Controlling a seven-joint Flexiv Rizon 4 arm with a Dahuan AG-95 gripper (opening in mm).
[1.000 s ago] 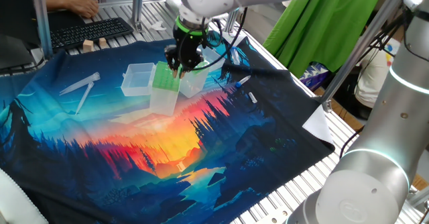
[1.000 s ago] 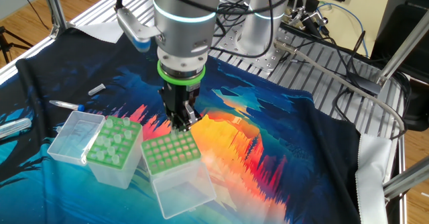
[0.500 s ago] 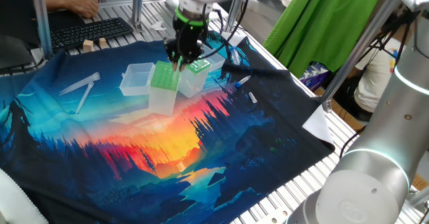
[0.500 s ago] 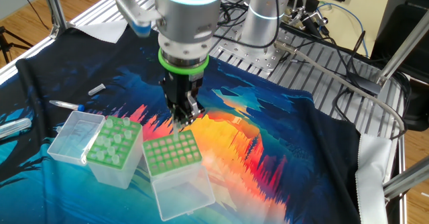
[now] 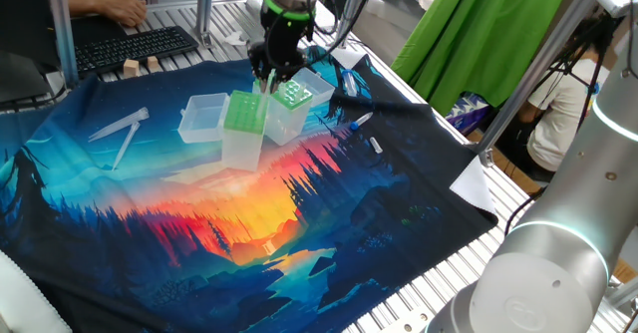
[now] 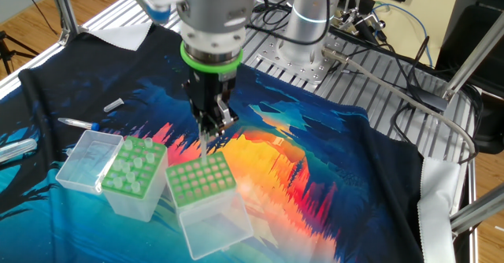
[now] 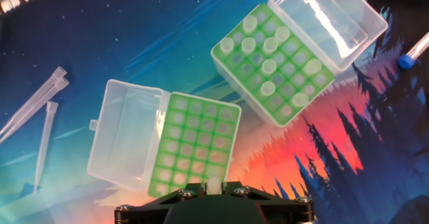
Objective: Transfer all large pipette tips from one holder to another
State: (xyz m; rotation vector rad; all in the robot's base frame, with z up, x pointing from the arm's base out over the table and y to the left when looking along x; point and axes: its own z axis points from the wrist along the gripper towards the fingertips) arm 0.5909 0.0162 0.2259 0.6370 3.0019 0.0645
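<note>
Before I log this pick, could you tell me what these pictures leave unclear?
Hand view: the gripper's fingertips, cut off by the bottom edge; only the pipette tip's top shows.
One fixed view: the held tip, too small to pick out.
Hand view: loose tips, cut by the left edge.

A robotics lab: slotted aluminium table (image 6: 331, 74), cabled frame posts, keyboard (image 5: 135, 46) at a desk behind.

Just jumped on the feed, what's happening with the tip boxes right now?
The gripper is shut on one large pipette tip and holds it, pointing straight down, above the plain light-green holder, whose holes look mostly empty. The dotted green holder beside it already carries several tips. A few loose tips lie on the cloth.
</note>
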